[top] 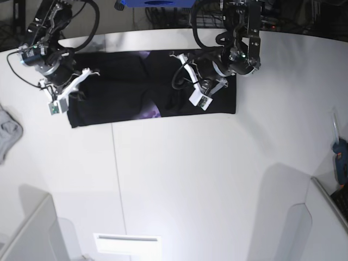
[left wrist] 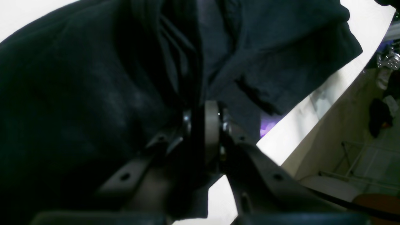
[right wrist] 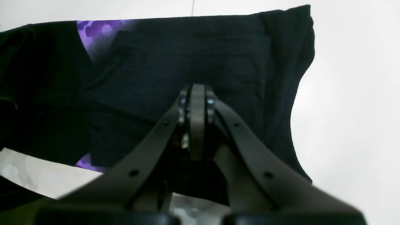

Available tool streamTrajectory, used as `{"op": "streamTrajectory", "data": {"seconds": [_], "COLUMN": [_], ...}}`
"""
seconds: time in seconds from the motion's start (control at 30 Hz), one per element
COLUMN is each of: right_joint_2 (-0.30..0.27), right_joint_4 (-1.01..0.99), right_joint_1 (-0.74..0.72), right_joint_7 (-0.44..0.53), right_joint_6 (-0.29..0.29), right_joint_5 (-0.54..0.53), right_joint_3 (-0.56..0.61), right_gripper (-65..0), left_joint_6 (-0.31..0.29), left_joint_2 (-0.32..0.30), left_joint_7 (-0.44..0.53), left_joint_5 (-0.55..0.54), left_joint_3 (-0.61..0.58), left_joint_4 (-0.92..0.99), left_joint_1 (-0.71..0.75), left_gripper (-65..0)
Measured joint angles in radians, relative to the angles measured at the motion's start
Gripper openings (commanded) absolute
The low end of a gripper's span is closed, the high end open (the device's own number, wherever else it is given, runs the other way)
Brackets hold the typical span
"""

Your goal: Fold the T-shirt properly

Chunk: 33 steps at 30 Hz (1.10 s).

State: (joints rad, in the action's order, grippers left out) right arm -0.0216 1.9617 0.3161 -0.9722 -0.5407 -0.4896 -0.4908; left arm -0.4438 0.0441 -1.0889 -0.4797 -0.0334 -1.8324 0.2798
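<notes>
Left end effector (left wrist: 204,125) pinches black T-shirt (top: 152,87) fabric, right end effector (right wrist: 197,106) closed w/ pads together, apparently empty, so we're likely mid-fold on table (top: 190,174).

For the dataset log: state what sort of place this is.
Probably a robotics lab workstation: a bare white table with two arms working a black T-shirt, cables and equipment behind the table, and a metal rack on the floor beside it.

White table (top: 179,179), black T-shirt (top: 125,98) lying across it, grey cloth (top: 8,133) at edge
</notes>
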Motion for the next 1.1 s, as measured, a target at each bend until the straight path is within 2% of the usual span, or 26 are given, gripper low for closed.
{"op": "streamTrajectory", "data": {"seconds": [0.47, 0.5, 0.63, 0.73, 0.8, 0.9, 1.1], "right_joint_2": [0.000, 0.000, 0.000, 0.000, 0.000, 0.000, 0.000], "right_joint_4": [0.000, 0.000, 0.000, 0.000, 0.000, 0.000, 0.000], "right_joint_1": [0.000, 0.000, 0.000, 0.000, -0.003, -0.011, -0.025], "right_joint_7": [0.000, 0.000, 0.000, 0.000, -0.001, 0.003, 0.000], "right_joint_6": [0.000, 0.000, 0.000, 0.000, 0.000, 0.000, 0.000], "right_joint_5": [0.000, 0.000, 0.000, 0.000, 0.000, 0.000, 0.000], "right_joint_3": [0.000, 0.000, 0.000, 0.000, 0.000, 0.000, -0.002], "right_gripper": [-65.0, -65.0, -65.0, -65.0, -65.0, -65.0, -65.0], "left_joint_6": [0.000, 0.000, 0.000, 0.000, 0.000, 0.000, -0.001], "left_joint_2": [0.000, 0.000, 0.001, 0.000, 0.000, -0.002, -0.011], "left_joint_7": [0.000, 0.000, 0.000, 0.000, 0.000, -0.001, 0.004], "left_joint_5": [0.000, 0.000, 0.000, -0.004, -0.004, 0.000, -0.019], "left_joint_3": [0.000, 0.000, 0.000, 0.000, 0.000, -0.021, -0.164], "left_joint_4": [0.000, 0.000, 0.000, 0.000, 0.000, 0.001, 0.046], "left_joint_1": [0.000, 0.000, -0.004, -0.011, -0.011, -0.029, -0.103], "left_gripper": [-65.0, -62.4, -43.8, -34.1, -29.9, -28.1, -28.3]}}
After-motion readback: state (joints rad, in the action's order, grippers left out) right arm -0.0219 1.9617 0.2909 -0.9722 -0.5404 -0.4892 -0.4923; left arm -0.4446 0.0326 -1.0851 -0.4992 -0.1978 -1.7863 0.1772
